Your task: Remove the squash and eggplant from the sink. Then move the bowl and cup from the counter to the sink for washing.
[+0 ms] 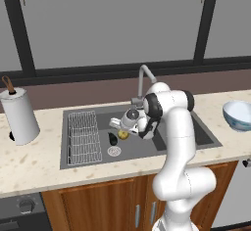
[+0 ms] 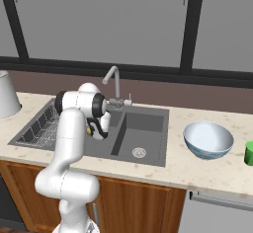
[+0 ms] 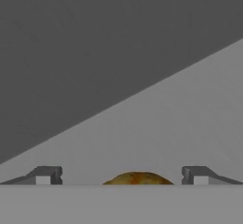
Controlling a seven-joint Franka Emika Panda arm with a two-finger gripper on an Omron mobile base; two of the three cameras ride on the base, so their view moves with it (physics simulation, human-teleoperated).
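Down in the left basin of the dark grey sink (image 1: 104,119) hangs my gripper (image 1: 123,130), open, straddling the small yellow-brown squash (image 1: 123,135). In the hand view the squash (image 3: 137,178) shows low between the two fingertips (image 3: 45,175), with a gap on each side. The near-black eggplant (image 1: 113,139) lies just left of the squash on the basin floor. The bowl (image 2: 208,139), white inside and pale blue outside, stands on the beige counter (image 2: 197,172) right of the sink (image 2: 144,127). The green cup (image 2: 249,153) stands at the right edge of that view.
A wire rack (image 1: 82,137) fills the sink's left end. The curved steel faucet (image 1: 143,80) rises behind the basins, close above my arm. A paper towel roll (image 1: 18,115) stands on the counter at the left. Round drains (image 2: 139,152) mark the basin floors.
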